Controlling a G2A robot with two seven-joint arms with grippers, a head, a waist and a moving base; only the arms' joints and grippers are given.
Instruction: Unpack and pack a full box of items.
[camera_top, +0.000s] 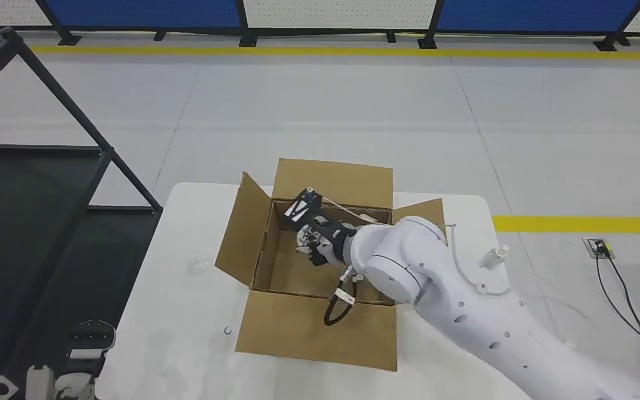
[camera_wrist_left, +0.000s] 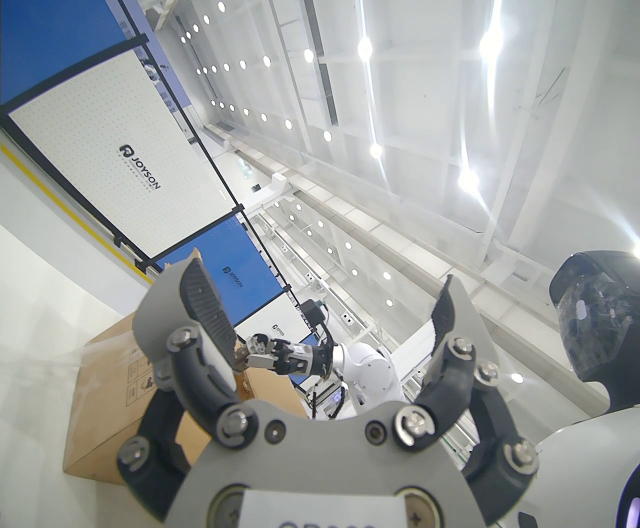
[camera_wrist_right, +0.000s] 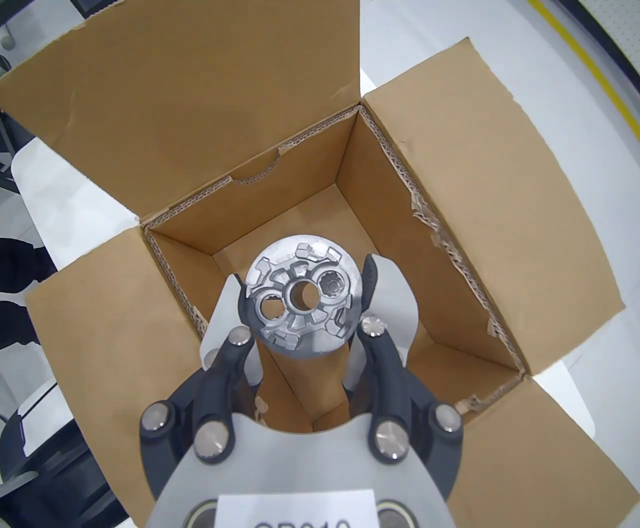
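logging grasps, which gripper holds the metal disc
The right gripper, shut on the metal disc over the cardboard box; the left gripper is open, empty.

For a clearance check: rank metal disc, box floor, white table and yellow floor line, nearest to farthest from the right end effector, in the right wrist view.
1. metal disc, between the fingers of the right end effector.
2. box floor, beneath the disc.
3. white table, outside the flaps.
4. yellow floor line, beyond the table.
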